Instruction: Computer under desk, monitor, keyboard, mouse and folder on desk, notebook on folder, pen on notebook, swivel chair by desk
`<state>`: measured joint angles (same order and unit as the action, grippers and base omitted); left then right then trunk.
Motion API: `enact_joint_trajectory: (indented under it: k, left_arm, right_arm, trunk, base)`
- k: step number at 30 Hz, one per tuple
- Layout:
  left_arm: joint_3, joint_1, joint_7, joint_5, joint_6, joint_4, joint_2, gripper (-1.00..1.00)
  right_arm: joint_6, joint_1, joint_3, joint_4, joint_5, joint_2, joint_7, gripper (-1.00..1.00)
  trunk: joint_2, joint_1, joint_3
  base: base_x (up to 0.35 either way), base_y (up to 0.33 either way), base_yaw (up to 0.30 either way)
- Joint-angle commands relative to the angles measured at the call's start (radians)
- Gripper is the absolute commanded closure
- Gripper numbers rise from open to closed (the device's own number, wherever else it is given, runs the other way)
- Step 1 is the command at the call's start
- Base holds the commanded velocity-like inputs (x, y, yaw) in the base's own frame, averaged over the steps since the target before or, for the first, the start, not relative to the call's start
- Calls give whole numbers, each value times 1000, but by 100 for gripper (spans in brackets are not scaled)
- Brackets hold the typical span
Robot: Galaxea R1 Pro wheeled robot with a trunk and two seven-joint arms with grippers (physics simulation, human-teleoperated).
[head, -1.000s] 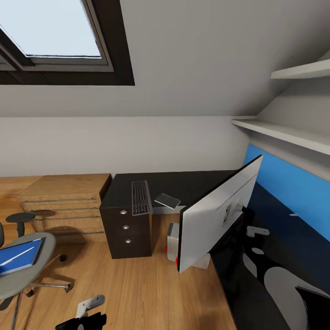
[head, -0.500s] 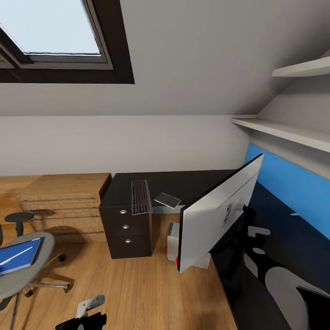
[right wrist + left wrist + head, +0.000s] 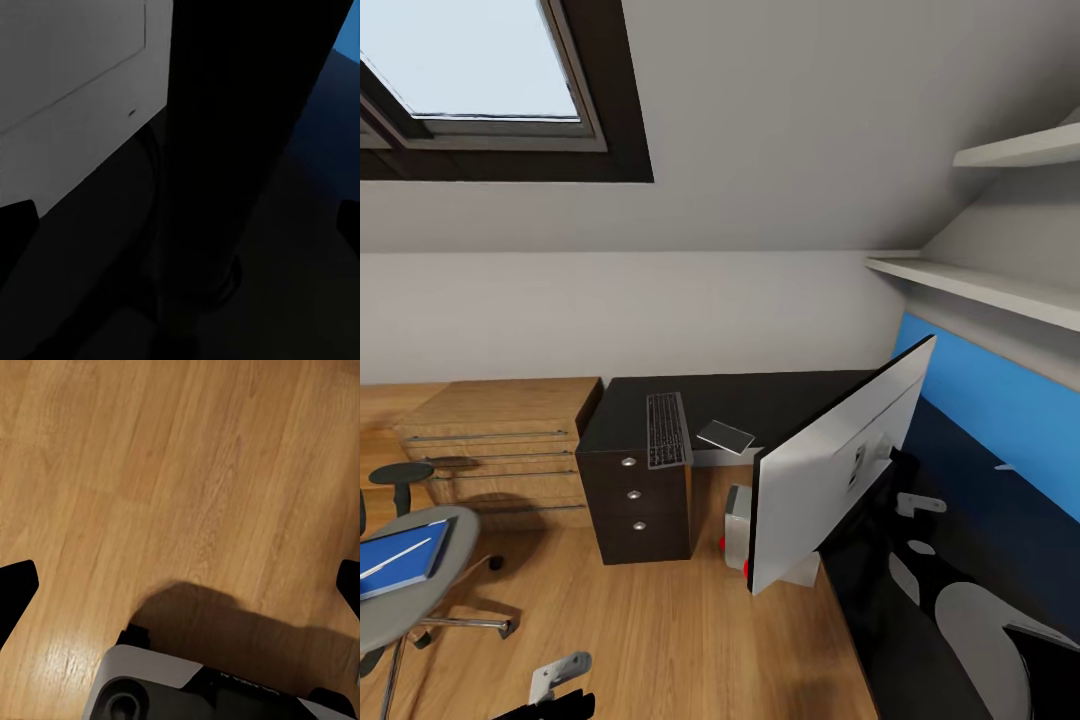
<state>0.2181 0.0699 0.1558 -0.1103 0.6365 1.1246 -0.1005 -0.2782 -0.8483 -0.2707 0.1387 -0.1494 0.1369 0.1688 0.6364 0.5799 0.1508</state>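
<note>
The monitor [image 3: 830,470] stands tilted on the black desk [image 3: 780,395], its pale back toward me. My right gripper [image 3: 180,217] is open, with the monitor's dark stalk [image 3: 225,150] between its spread fingers. The keyboard [image 3: 667,430] lies on the desk's far end, a thin grey pad [image 3: 725,437] beside it. The light grey computer [image 3: 737,525] sits on the floor under the desk. At the left, the swivel chair [image 3: 430,600] carries a blue folder [image 3: 410,545] with the white pen [image 3: 395,557] on it. My left gripper [image 3: 180,585] hangs open over bare floor.
A dark three-drawer unit [image 3: 638,500] stands under the desk's far end, with a light-wood drawer chest [image 3: 500,440] to its left. White shelves [image 3: 980,285] run above the blue back panel [image 3: 1000,410]. Wooden floor [image 3: 660,630] lies between chair and desk.
My left gripper has sunk slightly toward the head view's bottom edge. The monitor, keyboard and chair have not moved.
</note>
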Motion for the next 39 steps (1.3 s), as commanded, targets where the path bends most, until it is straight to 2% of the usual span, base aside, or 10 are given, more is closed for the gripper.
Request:
enact_joint_trajectory:
  k: [1,23,39]
  left_arm:
    - [1,1,7,-11,-2,1,-1,-100]
    - [1,1,7,-10,-3,-2,0,-100]
    - [1,1,7,-9,-4,-2,-1,-100]
  right_arm:
    - [-4,-1,-8,-2,-11,0,3,-100]
    - [-5,-2,-8,-2,-12,2,6,-100]
    - [-5,-2,-8,-2,-12,5,8,-100]
  trunk:
    - [2,0,2]
    - [2,0,2]
    - [2,0,2]
  base:
    - [0,0,0]
    - [0,0,0]
    - [0,67,0]
